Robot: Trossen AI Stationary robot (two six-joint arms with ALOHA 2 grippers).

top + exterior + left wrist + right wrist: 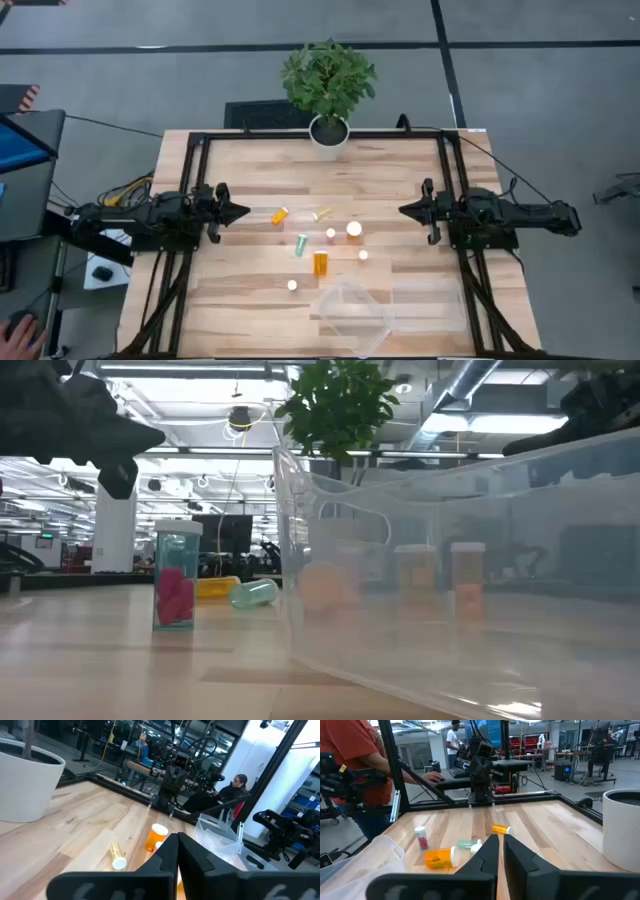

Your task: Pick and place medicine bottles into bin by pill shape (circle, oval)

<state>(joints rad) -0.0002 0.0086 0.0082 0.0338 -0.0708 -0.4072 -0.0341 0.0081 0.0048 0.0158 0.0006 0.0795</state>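
Both arms are waiting at the counter's edges. The left hand [238, 212] is hovering at the left side, fingers pressed together, holding nothing. The right hand [408, 210] is mirroring it at the right side, fingers slightly open and empty.

The small medicine bottles are sitting loose in the middle of the pale wooden counter [230, 290], between the two hands: an amber-orange bottle lying on its side [279, 215], a yellowish one lying down [322, 214], a greenish one [301, 244], a larger amber bottle [320, 263] lying down, and several white-capped ones standing [354, 230]. None is in a bin yet. Two clear plastic bins [352, 312] are resting at the near edge, nearer than the cluster. A potted green plant in a white pot [328, 84] is standing at the far edge.

Risks, as judgement: the bottles are tiny and close together, so a descending hand is likely to knock a neighbour over. Those lying down may roll off under a pinch. The transparent bin walls are hard to see, so a carried bottle could clip a rim. Pill shape is not readable from here, so mis-sorting is possible.
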